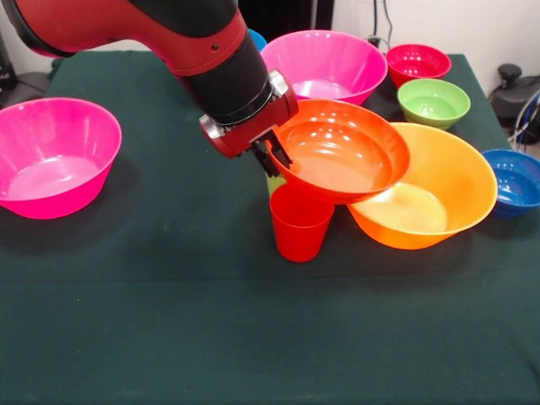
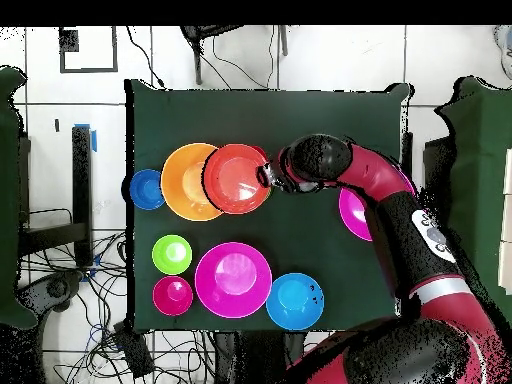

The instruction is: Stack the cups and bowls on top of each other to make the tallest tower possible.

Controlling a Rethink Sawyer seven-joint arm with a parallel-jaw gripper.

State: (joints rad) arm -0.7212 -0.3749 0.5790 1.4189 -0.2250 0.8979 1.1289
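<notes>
The red cup [image 1: 299,224] stands nearest, upright on the dark green table [image 1: 169,321], and everything else arranges itself around it. Just above it hangs the red-orange bowl [image 1: 342,152], tilted, its underside right over the cup's mouth; from here I cannot tell whether bowl and cup touch. The gripper [image 1: 272,157] has that bowl by the rim, one finger inside and one outside, pinched closed on the edge on the side above the cup. The red and black arm [image 1: 169,42] reaches down to it from behind.

Beside the cup, touching or nearly so, sits the big orange bowl [image 1: 443,198], mouth up, and the held bowl overlaps its near rim. A sliver of lime green [image 1: 274,181] peeks out just behind the cup, under the gripper; too little shows to say what it is.

Beyond the orange bowl from the cup lies the dark blue bowl [image 1: 515,177] at the table's edge. Behind the cup, well apart, are a big pink bowl [image 1: 325,63], the small green bowl [image 1: 433,101] and the small magenta-red bowl [image 1: 418,61]. The other big pink bowl [image 1: 52,156] sits alone, far off on the cup's opposite side. From overhead, the light blue bowl [image 2: 295,300] rests next to the pink one near the table's edge.
</notes>
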